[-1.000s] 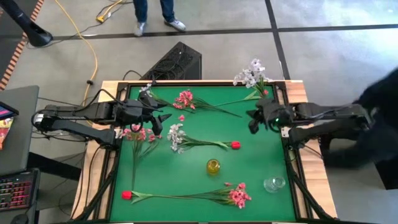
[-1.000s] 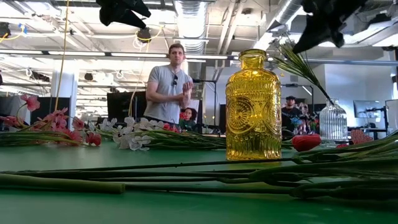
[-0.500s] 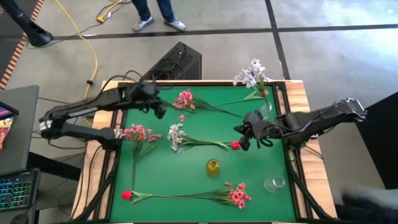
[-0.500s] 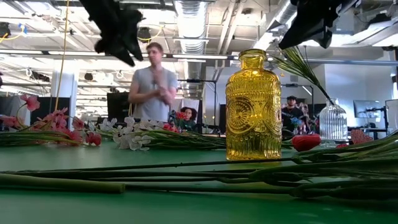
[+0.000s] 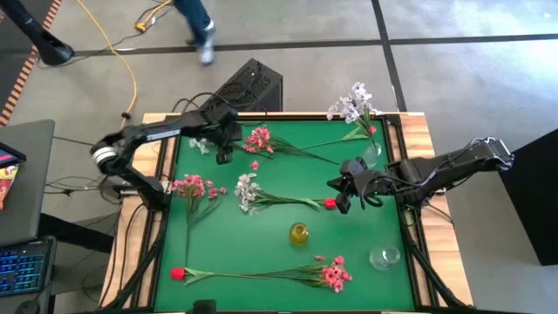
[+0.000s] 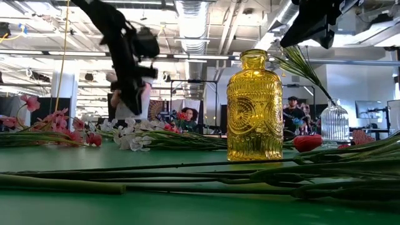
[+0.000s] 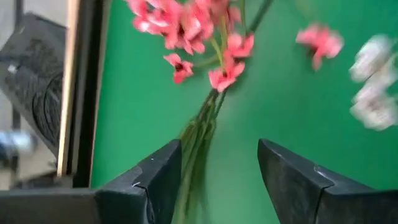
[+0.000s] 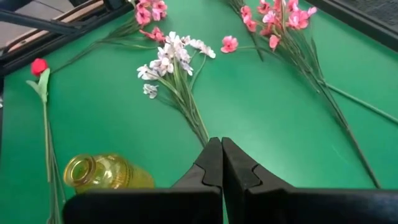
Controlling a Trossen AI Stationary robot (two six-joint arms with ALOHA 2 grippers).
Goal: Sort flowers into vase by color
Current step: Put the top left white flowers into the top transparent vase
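Since half a second ago the left gripper (image 5: 224, 153), jaws apart, has swung beside the pink spray (image 5: 259, 139) beyond the yellow vase (image 5: 299, 233); the right gripper (image 5: 342, 198), jaws together, holds still; only the left wrist view shows the stems (image 7: 198, 146) between its jaws.

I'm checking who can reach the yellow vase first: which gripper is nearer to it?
Right. The right gripper hovers just beyond the yellow vase, while the left gripper is far across the table.

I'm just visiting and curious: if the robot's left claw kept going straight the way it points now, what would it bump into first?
Probably the pink flower spray: its stems run right between the open fingers of the left gripper, with the green table beneath. Height above them is hard to judge.
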